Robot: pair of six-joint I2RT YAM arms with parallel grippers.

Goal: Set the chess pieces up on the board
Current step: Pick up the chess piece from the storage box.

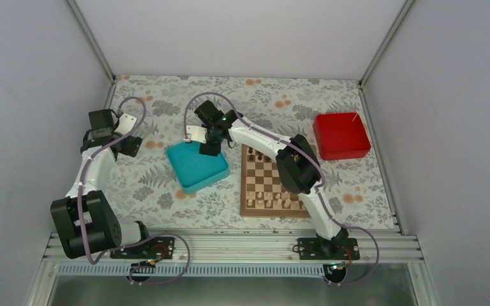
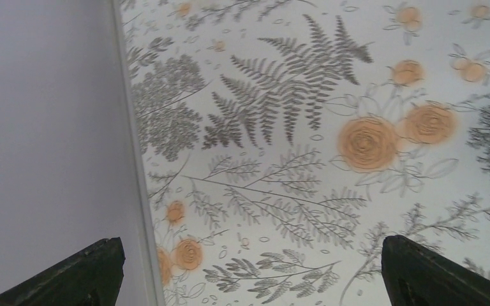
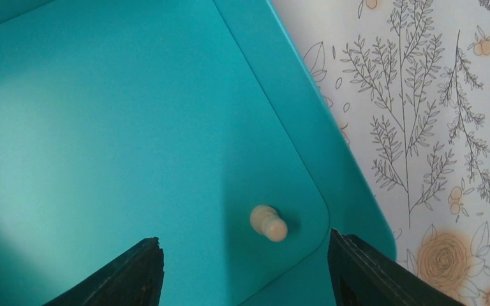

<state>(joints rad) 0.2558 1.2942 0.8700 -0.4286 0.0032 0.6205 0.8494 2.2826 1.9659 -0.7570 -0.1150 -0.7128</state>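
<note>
One pale pawn [image 3: 268, 222] is all that shows in the teal tray [image 3: 102, 127]. It sits close to the tray's rounded corner, just ahead of the right gripper [image 3: 244, 243] and between the lines of its two fingers, a little nearer the right-hand one. It looks tipped on its side, though the steep wrist view leaves that unsure. The right gripper's fingers stand wide apart with nothing between them, and they hover above the tray floor without touching the pawn.

The step in hand appears to be picking this piece out of the tray. In the overhead view the board [image 1: 260, 182] lies to the right of that gripper, with pale chessmen [image 1: 273, 203] already ranked along its near rows, so the setup seems well along.

The next move likely calls for easing forward and down until the pawn sits squarely between the pads, then closing gently. A piece this small and rounded could roll or squirt out against the slick tray.

Off to the left, the left gripper [image 2: 250, 245] hangs with its fingers spread and empty over the floral cloth [image 2: 281, 127], beside the side wall, well apart from the tray and board.
</note>
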